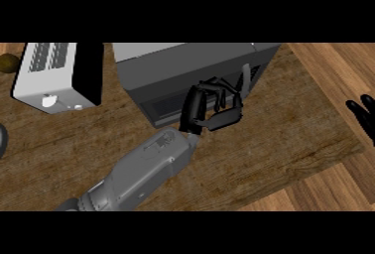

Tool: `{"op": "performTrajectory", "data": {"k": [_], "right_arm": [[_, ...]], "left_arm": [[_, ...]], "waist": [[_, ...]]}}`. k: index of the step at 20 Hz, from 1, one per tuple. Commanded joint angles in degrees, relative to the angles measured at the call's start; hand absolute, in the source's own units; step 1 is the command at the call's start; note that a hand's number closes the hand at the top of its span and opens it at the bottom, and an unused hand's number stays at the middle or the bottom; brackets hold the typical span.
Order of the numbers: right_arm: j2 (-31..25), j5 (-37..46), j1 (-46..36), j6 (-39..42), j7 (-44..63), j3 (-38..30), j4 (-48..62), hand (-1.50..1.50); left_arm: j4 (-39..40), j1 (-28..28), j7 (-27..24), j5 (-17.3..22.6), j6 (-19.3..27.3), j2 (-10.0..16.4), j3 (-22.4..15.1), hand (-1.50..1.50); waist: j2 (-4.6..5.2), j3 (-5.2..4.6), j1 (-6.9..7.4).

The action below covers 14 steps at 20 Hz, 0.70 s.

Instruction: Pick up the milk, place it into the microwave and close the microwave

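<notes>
Up at the microwave [183,62] front, centre frame, with the left hand [211,106]: curled fingers, nothing visible inside them. No sign of the milk, possibly inside already, cannot tell. Looks closed already: the thin grey piece [245,79] just right of the fingers is the door's handle. Right hand [364,116] spread, resting at right edge. No readable labels on microwave or toaster [55,74].

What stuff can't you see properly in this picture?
Head view:
- Milk: nowhere in sight. The left robot hand covers part of the microwave front, and the shut door hides its inside.
- Right robot hand: mostly cut off by the right edge.
- Round brown thing: cut by the left edge, too little to name.
- Dark shape lower on the left edge: nearly all cut off.
</notes>
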Motion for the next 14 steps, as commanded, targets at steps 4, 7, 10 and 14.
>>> {"op": "performTrajectory", "data": {"k": [4, 7, 10, 14], "right_arm": [[-0.8, -2.8, -0.9, -0.5, 1.3, -0.8, -1.0, -1.5], [-1.5, -3.0, -1.1, -0.4, 1.7, -1.3, -0.4, -1.5], [-1.9, -4.5, -1.6, -0.8, 2.4, -1.7, -0.9, -1.5], [-3.0, -5.3, -1.4, -0.7, 3.4, -2.1, -1.5, -1.5]], "left_arm": [[5.1, -4.0, -1.8, 2.2, -1.1, 0.0, 2.5, 1.5], [5.0, -3.8, -2.9, 3.2, -1.1, 0.0, 1.9, 1.5], [5.6, -3.8, -3.5, 3.8, -1.6, 0.0, 1.6, 1.5], [6.0, -4.0, -4.7, 4.9, -1.3, 0.0, 2.0, 1.5]], "waist": [[0.68, -0.02, -0.61], [0.98, 0.07, -0.73], [0.96, 0.03, -0.8], [0.76, 0.0, -1.17]]}}
